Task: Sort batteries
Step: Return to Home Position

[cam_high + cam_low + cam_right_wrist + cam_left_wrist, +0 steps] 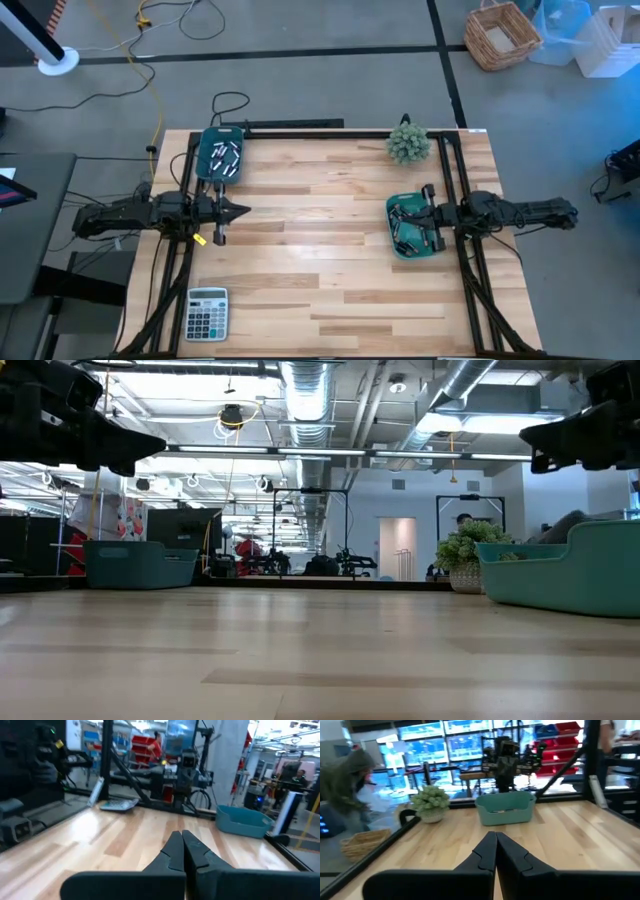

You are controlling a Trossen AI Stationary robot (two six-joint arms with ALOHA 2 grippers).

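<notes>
Several silver batteries (226, 158) lie in a teal tray (207, 140) at the table's far left. Darker batteries (407, 230) lie in a second teal tray (392, 240) at the right side. My left gripper (243, 211) hangs shut above the wood at the left edge, just near of the left tray, pointing level toward the right. My right gripper (402, 213) hangs shut above the right tray and points level toward the left. Each wrist view shows its own fingertips pressed together, left (495, 836) and right (181, 836), with nothing between them.
A grey calculator (207, 313) lies at the near left corner. A small potted plant (408, 143) stands at the far right, beside the right tray. The table's middle is bare wood (320, 240). A wicker basket (503, 35) stands on the floor beyond the table.
</notes>
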